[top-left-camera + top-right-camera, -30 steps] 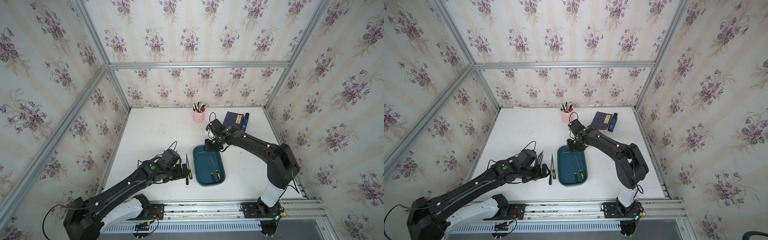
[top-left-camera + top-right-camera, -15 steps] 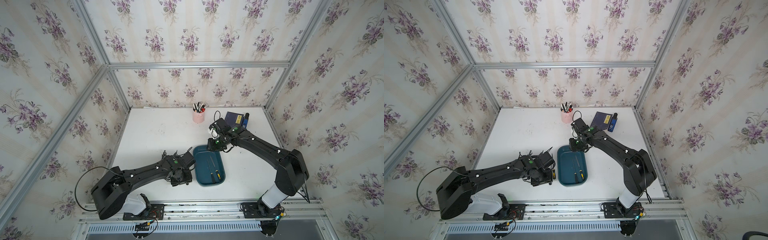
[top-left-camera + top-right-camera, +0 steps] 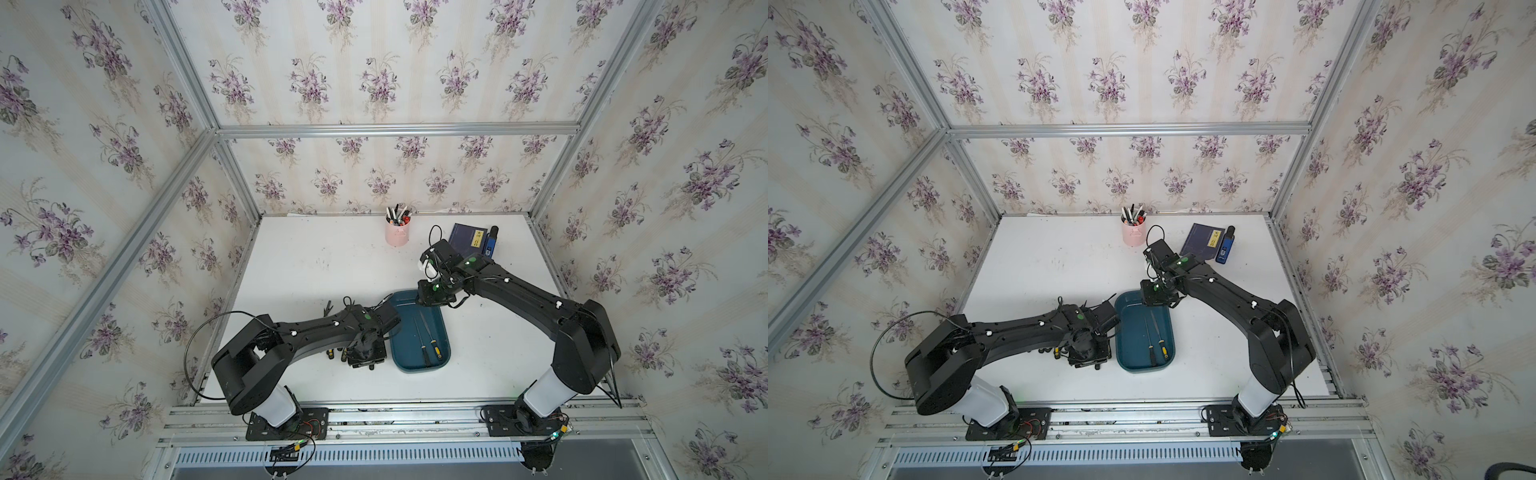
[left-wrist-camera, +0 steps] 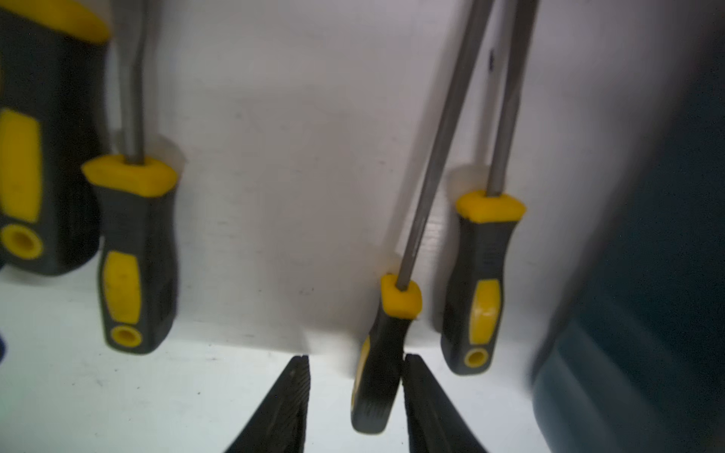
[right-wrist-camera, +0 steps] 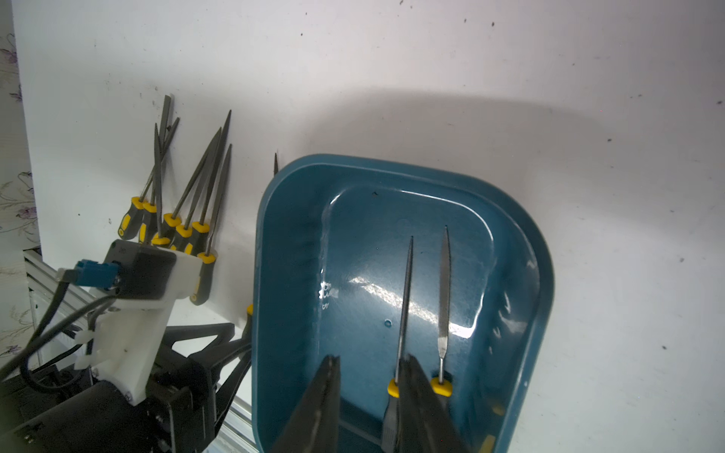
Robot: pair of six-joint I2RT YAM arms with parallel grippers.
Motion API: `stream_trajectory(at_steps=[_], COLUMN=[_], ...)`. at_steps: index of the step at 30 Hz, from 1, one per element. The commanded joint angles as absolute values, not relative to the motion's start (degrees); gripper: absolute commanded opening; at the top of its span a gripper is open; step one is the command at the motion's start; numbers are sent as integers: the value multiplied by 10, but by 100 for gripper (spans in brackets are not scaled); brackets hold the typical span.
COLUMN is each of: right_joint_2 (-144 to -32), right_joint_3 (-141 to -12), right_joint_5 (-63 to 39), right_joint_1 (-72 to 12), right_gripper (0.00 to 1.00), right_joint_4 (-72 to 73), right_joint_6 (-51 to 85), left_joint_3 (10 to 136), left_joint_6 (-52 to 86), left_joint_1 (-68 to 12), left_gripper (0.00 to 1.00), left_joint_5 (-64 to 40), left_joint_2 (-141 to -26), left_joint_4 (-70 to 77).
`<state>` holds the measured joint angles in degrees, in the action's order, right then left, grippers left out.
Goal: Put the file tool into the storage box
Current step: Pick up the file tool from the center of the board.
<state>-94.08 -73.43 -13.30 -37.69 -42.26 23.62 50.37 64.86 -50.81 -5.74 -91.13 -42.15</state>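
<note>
The storage box [image 3: 405, 347] [image 3: 1129, 340] [image 5: 353, 255], a shallow dark teal tray, lies near the table's front with two files [image 3: 420, 336] [image 5: 406, 294] in it. Several more yellow-and-black-handled files [image 5: 188, 204] lie just left of it. My left gripper [image 3: 365, 357] [image 4: 355, 359] points down over their handles. One file tool's handle [image 4: 376, 372] stands tilted between its jaws. It touches one finger [image 4: 416, 384], and a gap shows to the other finger. My right gripper [image 3: 432, 291] [image 5: 368, 359] hangs open over the box's far end, holding nothing.
A pink pen cup [image 3: 397, 235] stands at the back. A dark blue notebook [image 3: 467, 239] and a blue device [image 3: 490, 243] lie at the back right. Another file handle [image 4: 476, 282] lies close beside the one between my left jaws, next to the box wall [image 4: 647, 313].
My left arm has swung toward the box, come down over the file handles, and its jaws have narrowed around one handle. The right gripper has stayed over the box's far end.
</note>
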Motion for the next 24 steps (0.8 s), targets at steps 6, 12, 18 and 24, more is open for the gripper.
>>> stream_trajectory(at_steps=[6, 12, 18, 24], right_joint_2=[-941, -943, -942, -908], right_joint_3=[-736, -740, -772, -766], right_joint_5=[-130, -131, -151, -272], right_joint_1=[-377, -377, -373, -330], right_gripper=[29, 29, 29, 32], right_joint_4=[-426, -425, -423, -321], right_joint_6=[237, 236, 239, 281], left_joint_3=[476, 487, 499, 480], left_joint_6=[645, 597, 516, 472], left_joint_1=[-489, -472, -472, -457], left_gripper=[21, 11, 10, 13], left_joint_5=[-40, -17, -59, -187], left_joint_2=[-922, -855, -731, -594], left_joint_4=[-418, -453, -460, -381])
